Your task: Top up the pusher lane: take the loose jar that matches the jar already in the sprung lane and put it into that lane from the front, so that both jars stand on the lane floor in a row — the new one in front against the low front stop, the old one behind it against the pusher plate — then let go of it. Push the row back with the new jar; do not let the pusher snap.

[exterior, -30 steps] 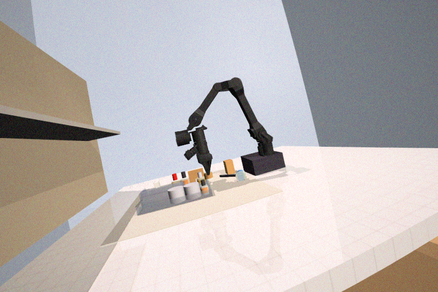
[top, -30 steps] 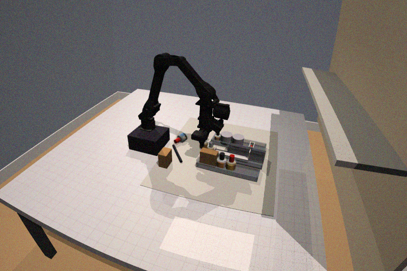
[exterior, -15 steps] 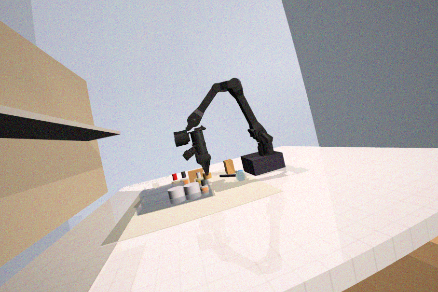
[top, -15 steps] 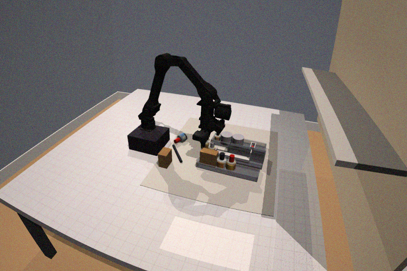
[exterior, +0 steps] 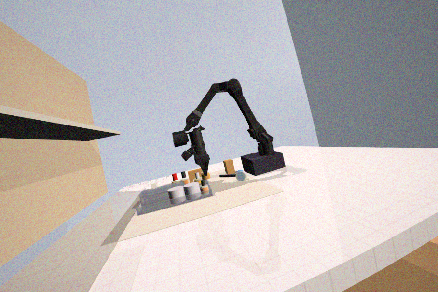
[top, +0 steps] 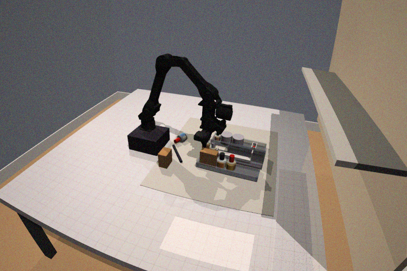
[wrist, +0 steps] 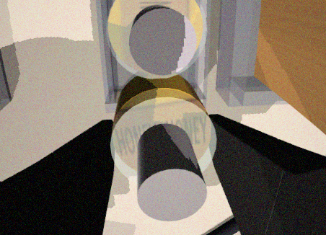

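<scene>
My gripper (top: 204, 144) (exterior: 205, 175) (wrist: 160, 127) is shut on a honey jar with a grey cap (wrist: 172, 194). The jar hangs between the fingers at the front end of the sprung lane (wrist: 104, 62). A matching honey jar (wrist: 156, 40) stands in the lane near its front end, directly ahead of the held jar. In the wrist view the far side of the held jar overlaps the lane's front edge; contact between the jars cannot be told. The low front stop is mostly hidden behind the held jar. The pusher plate is not clearly visible.
Beside the lane stand a wooden block (top: 208, 156), a black-capped jar (top: 221, 162) and a red-capped jar (top: 231, 164). Two pale cans (exterior: 176, 194) (exterior: 192, 190) stand on the other side. A red-capped jar (top: 180, 137) lies near a black pen (top: 177, 153) and another wooden block (top: 165, 157) (exterior: 228, 167).
</scene>
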### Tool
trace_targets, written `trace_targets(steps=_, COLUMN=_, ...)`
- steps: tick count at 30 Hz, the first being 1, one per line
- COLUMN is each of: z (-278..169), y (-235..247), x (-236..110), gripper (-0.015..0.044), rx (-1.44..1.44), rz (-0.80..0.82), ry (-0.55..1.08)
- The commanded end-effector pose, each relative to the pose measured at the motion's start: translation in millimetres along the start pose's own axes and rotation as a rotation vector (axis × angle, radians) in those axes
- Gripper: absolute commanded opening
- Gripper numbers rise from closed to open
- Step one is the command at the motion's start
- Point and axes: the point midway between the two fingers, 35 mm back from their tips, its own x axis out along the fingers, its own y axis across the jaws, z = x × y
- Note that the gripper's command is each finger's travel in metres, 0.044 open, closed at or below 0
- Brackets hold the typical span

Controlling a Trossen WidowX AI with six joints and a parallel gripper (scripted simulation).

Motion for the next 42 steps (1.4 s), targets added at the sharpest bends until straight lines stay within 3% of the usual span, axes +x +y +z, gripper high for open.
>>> trace_targets(steps=1, z=8, y=0, x=-3, gripper=0.0, rx=0.002, rz=0.001, ry=-0.023)
trace_targets(steps=42, z=24, y=0, x=-8, gripper=0.0, rx=0.002, rz=0.001, ry=-0.024)
